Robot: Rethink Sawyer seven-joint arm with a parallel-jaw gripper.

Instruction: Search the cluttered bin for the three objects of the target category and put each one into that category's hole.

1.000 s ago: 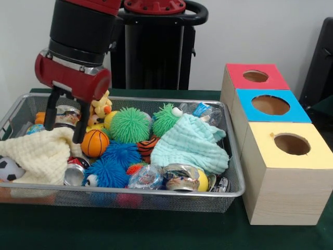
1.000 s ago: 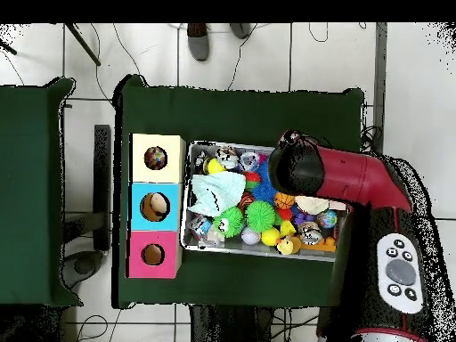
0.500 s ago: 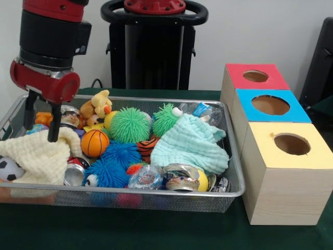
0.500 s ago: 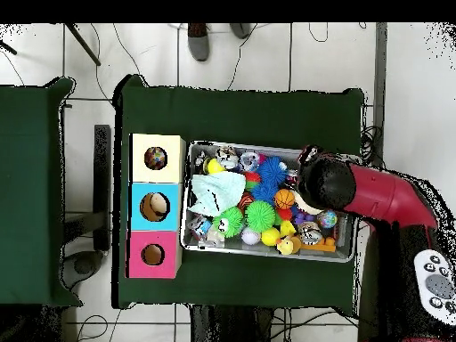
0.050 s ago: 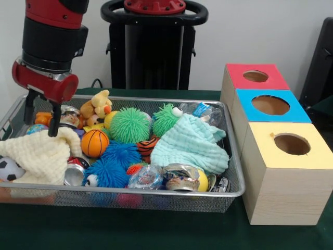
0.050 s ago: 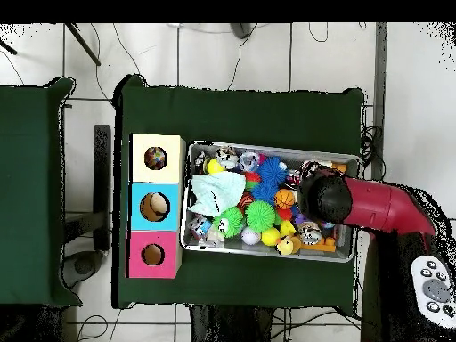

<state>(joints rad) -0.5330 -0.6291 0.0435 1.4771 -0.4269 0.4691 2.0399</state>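
We see the hand (image 5: 40, 115) hanging at the left end of the wire bin (image 5: 156, 197) in the front view, its two dark fingers (image 5: 53, 122) apart and pointing straight down with nothing between them; the tips sit just above the cream cloth (image 5: 39, 156), and we cannot tell whether they touch it. The red and black arm (image 5: 51, 44) stands nearly upright above it, its upper part cut off by the picture's top edge. In the overhead view the arm (image 6: 370, 207) covers that end of the bin (image 6: 267, 252), so the hand itself and whatever lies under it are hidden there. Compared with half a second ago the hand has shifted a little toward the bin's far side; a second ago it was higher and further in, with its fingers by the basketball (image 5: 95, 143). Beside the hand lie a can (image 5: 67, 115), half hidden behind a finger, and a plush toy (image 5: 97, 105). Further out are a green spiky ball (image 5: 130, 125), blue spiky balls (image 5: 115, 162), a green furry toy (image 5: 166, 119), a mint cloth (image 5: 191, 145) draped over things we cannot make out, and a soccer ball (image 5: 9, 169) partly under the cream cloth. More cans (image 5: 179, 177) lie against the near wall. On the green bench (image 5: 130, 229), just beside the bin, stand the red box (image 5: 250, 83), blue box (image 5: 268, 112) and yellow box (image 5: 289, 172), each with a round hole on top.
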